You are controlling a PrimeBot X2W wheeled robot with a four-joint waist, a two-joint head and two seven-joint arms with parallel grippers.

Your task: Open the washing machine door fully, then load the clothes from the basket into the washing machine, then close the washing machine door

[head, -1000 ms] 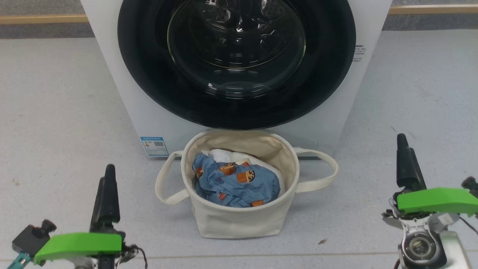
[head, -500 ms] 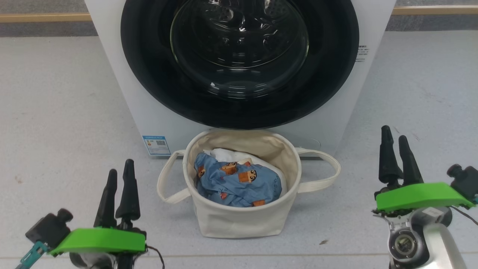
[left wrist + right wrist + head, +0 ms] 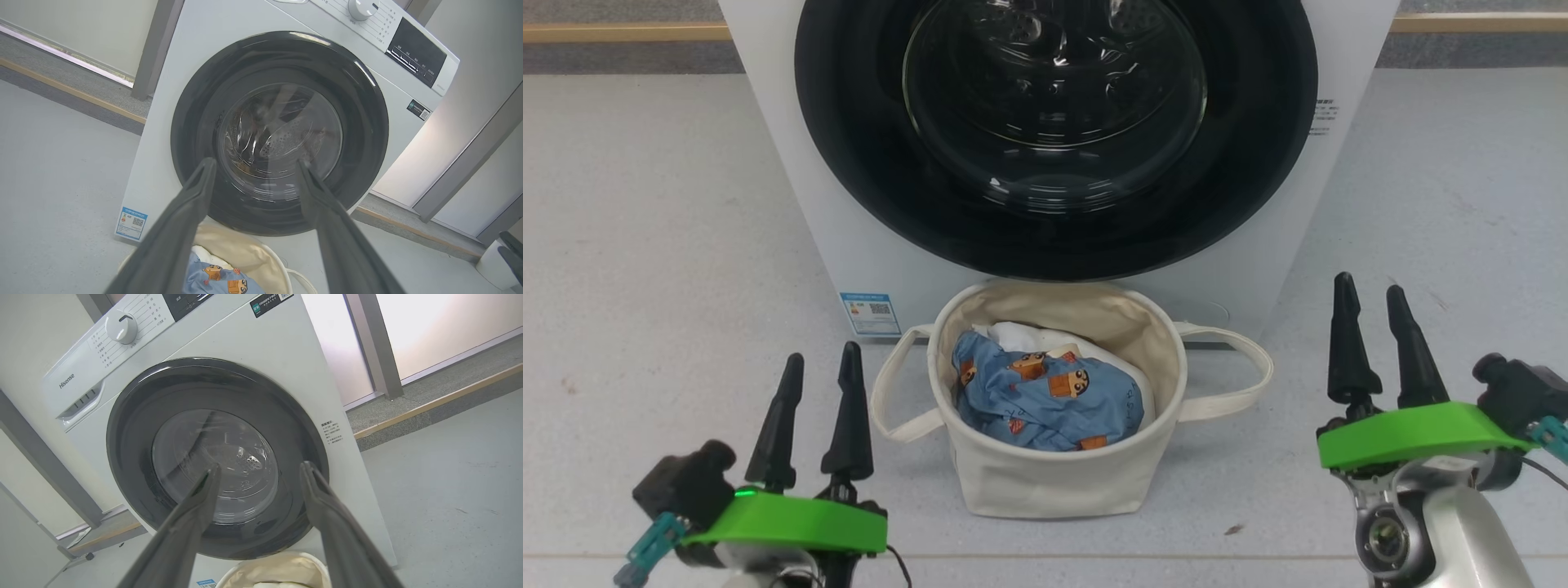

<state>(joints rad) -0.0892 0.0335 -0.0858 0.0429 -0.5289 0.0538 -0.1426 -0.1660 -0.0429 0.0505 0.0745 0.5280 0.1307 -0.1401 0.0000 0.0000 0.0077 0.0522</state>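
The white washing machine (image 3: 792,163) stands ahead with its round black-ringed door (image 3: 849,163) shut flat against the front. The door (image 3: 196,102) faces the left wrist view, and the door (image 3: 135,400) also faces the right wrist view. Right in front of the washer sits the cream basket (image 3: 1045,486), holding blue printed clothes (image 3: 1045,400) over a white bundle (image 3: 1025,335). My left gripper (image 3: 821,359) is open at the basket's left, nothing between its fingers. My right gripper (image 3: 1370,290) is open at the basket's right, also holding nothing.
Grey floor (image 3: 645,245) lies on both sides of the washer. A wooden strip (image 3: 621,33) runs along the back wall. The basket's loop handles (image 3: 1241,384) stick out sideways toward each gripper. A control dial (image 3: 121,327) sits on the washer's top panel.
Both grippers have turned so their two fingers now show side by side, and each has shifted inward toward the basket. The head view has drifted slightly. Door and clothes are unmoved.
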